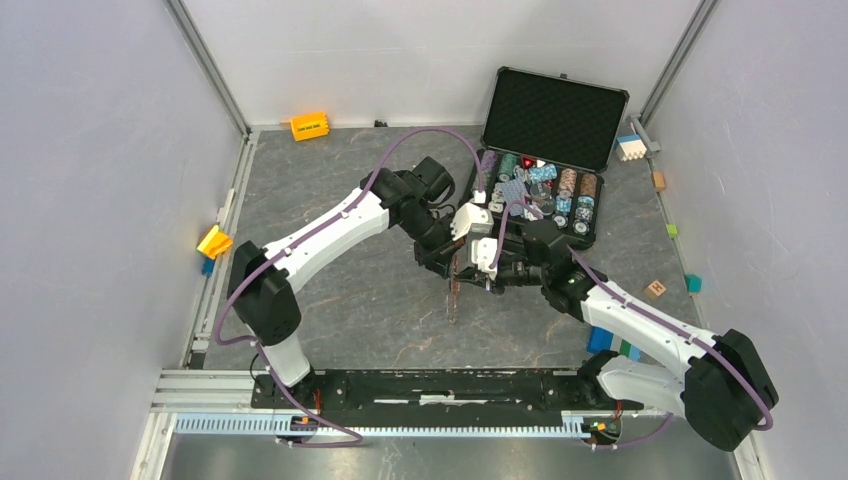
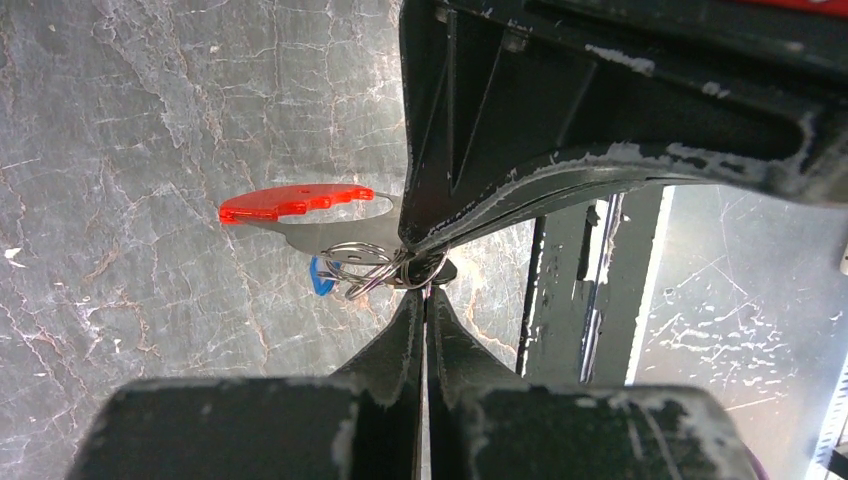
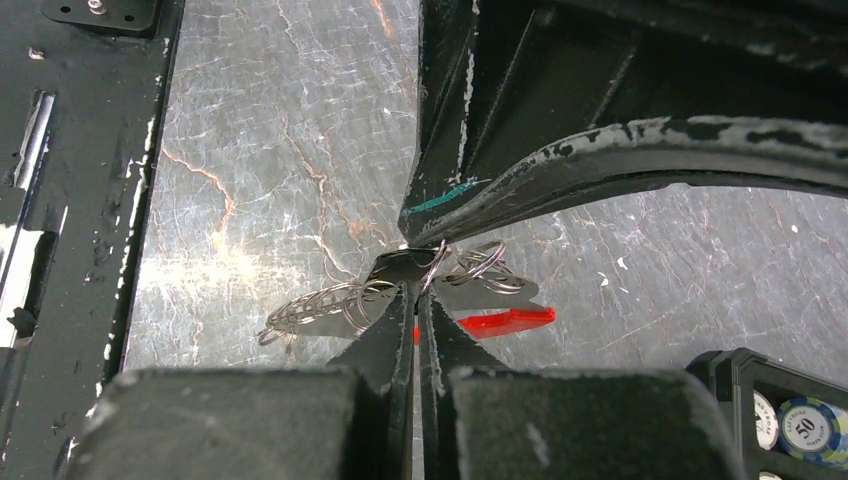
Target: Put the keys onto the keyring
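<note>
Keyring (image 2: 375,262): held off the table (image 1: 350,300) at mid-scene, just near and left of the open case (image 1: 555,115), with its red fob (image 2: 290,205) hanging out to one side. A small blue tag (image 2: 320,280) shows behind the silver loops. The keys themselves cannot be told apart from the loops.

Left gripper (image 2: 426,292): fingers pressed fully together, pinching the wire loops at their tips. Right gripper (image 3: 418,295): fingers likewise pressed together on the same cluster from the opposite side. Which strand each one holds cannot be determined.

Hazards:
- Both tips meet on one small tangle. If the arms pull apart, the loop is likely to bend or be yanked from one grip.
- The wire is thin and smooth. If both grips loosen, the whole cluster probably drops to the table.
- The overlapping loops may snag a key part-way on.
- The right arm works close to the case. A wide swing could knock it.

Containers: the case lies at the far right with its lid raised. Its base holds rows of poker chips (image 1: 545,185). No key is visible in it.
</note>
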You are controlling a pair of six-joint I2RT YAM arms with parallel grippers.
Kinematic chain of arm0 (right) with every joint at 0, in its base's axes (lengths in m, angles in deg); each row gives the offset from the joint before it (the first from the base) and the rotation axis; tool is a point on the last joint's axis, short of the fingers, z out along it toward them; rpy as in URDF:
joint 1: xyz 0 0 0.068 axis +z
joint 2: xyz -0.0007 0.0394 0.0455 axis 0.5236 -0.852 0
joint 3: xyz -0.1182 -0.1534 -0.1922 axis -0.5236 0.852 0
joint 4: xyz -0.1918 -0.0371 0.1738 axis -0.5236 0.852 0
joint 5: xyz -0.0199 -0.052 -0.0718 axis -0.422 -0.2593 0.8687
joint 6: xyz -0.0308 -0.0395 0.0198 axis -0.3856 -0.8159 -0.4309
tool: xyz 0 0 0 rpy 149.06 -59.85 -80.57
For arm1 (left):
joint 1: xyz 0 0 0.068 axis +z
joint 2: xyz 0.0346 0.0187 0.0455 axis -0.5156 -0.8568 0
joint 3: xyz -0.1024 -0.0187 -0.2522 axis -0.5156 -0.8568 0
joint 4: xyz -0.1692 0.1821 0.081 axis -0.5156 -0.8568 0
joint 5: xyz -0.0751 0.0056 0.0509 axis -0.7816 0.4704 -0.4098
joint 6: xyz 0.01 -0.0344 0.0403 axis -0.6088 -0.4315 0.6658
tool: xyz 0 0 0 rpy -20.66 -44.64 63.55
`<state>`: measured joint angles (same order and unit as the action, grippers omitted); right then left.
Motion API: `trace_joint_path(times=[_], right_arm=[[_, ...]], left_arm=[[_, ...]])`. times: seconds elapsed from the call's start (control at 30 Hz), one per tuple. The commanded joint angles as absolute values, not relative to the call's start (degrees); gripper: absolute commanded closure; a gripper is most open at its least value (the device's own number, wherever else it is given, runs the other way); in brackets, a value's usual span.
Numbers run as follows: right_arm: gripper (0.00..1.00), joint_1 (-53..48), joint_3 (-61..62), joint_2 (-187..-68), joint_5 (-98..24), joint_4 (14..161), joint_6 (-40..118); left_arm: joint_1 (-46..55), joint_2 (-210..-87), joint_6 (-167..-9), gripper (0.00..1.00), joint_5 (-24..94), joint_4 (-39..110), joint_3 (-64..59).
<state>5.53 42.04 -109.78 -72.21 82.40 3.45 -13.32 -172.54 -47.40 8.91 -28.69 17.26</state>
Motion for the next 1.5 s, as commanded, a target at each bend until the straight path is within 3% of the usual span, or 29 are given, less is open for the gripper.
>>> trace_joint_path(times=[0.0,0.83,1.47], right_arm=[[1.00,6.55,39.25,-110.04,-76.64,82.76,2.55],[1.00,6.57,38.81,-109.91,-77.84,85.58,-1.85],[1.00,6.56,38.71,-110.22,-78.86,85.88,-2.22]], left_arm=[[-12.99,-171.59,-42.95,0.98,8.07,-27.13,19.89],[-13.82,-168.77,-27.34,0.98,2.75,-36.68,17.54],[-18.79,-168.27,-42.98,0.98,10.75,-27.05,13.23]])
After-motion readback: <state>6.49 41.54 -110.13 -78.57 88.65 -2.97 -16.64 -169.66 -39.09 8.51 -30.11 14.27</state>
